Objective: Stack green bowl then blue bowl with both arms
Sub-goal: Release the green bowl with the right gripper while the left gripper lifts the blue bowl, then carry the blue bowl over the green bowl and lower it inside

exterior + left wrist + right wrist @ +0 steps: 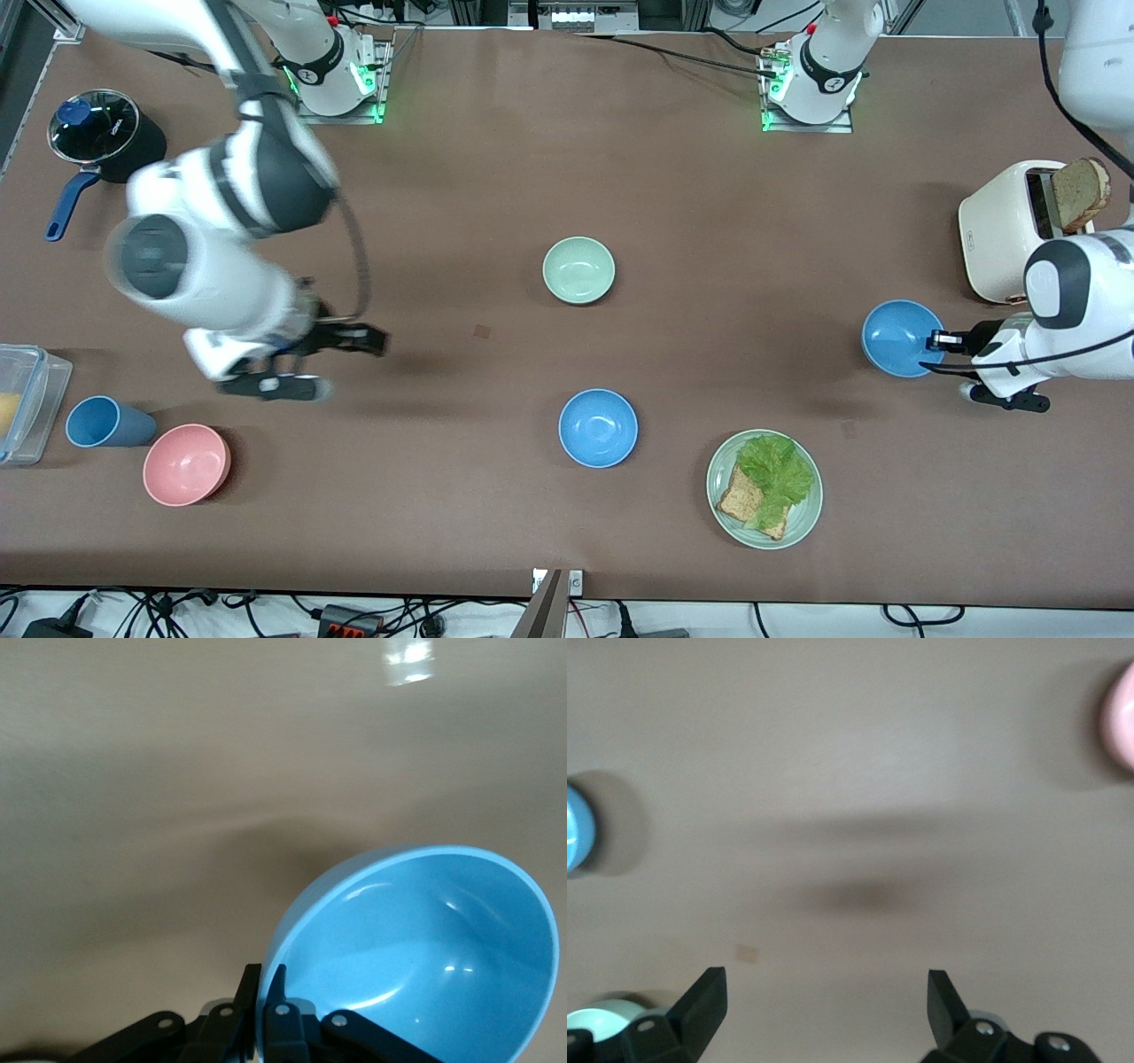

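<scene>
While the left gripper (937,341) hangs in the air at the left arm's end of the table, its two fingers (266,1005) pinch the rim of a blue bowl (902,338), so the bowl is tilted up off the brown table (709,221). Just beside this gripper stands a white toaster (1005,230) with a slice of bread (1081,192) sticking out. The right gripper (354,341) is up over bare table at the right arm's end, with its fingers (700,1001) spread wide and nothing between them. Well apart from both grippers, the green bowl (578,270) sits in the middle of the table. A second blue bowl (598,428) sits nearer the front camera than the green one. Near the right gripper are a pink bowl (186,464) and a blue cup (104,422).
</scene>
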Robot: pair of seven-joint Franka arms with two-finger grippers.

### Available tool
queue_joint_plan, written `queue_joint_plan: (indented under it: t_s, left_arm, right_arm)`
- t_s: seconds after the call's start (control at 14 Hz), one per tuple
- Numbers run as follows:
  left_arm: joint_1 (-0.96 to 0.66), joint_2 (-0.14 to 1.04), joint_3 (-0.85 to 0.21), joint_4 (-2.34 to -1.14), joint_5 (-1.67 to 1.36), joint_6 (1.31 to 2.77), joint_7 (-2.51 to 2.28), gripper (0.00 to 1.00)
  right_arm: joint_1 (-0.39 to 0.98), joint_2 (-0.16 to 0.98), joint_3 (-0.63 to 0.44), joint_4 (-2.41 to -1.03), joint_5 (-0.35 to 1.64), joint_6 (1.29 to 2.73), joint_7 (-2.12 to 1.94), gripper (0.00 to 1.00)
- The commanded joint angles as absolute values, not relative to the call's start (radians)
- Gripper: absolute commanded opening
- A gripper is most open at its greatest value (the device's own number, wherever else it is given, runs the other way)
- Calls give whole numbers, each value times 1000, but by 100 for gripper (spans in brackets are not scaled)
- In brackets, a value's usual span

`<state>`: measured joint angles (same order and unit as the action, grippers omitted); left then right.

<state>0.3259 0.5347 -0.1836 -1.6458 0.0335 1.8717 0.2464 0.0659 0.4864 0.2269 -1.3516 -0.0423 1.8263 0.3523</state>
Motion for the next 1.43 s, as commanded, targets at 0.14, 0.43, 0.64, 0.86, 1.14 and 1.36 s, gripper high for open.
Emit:
queue_joint_plan:
  t_s: [0.14, 0.43, 0.64, 0.86, 1.14, 1.36]
  left_arm:
    - [327, 370, -388, -1657, 31, 1689, -62, 0]
    - [325, 339, -624, -1632, 19, 1654, -416, 0]
    - [304, 356, -742, -1632, -18, 1667, -590, 0]
    - [243, 385, -758, -1637, -115, 1750, -759, 0]
    - [71, 411, -747, -1640, -85, 1857, -997, 0]
    - [-17, 477, -747, -1638, 7, 1948, -1118, 0]
  right_arm:
    - [-66, 399, 229, -1362, -67, 1721, 302, 100]
    - [-58, 327, 92, -1368, -52, 1706, 128, 100]
    - [-43, 285, 3, -1368, -49, 1674, -1, 100]
    - [-6, 252, -55, -1365, -48, 1637, -6, 100]
    - [-6, 189, -51, -1428, -48, 1592, 14, 100]
    - [-11, 86, -51, -1579, -48, 1649, 14, 100]
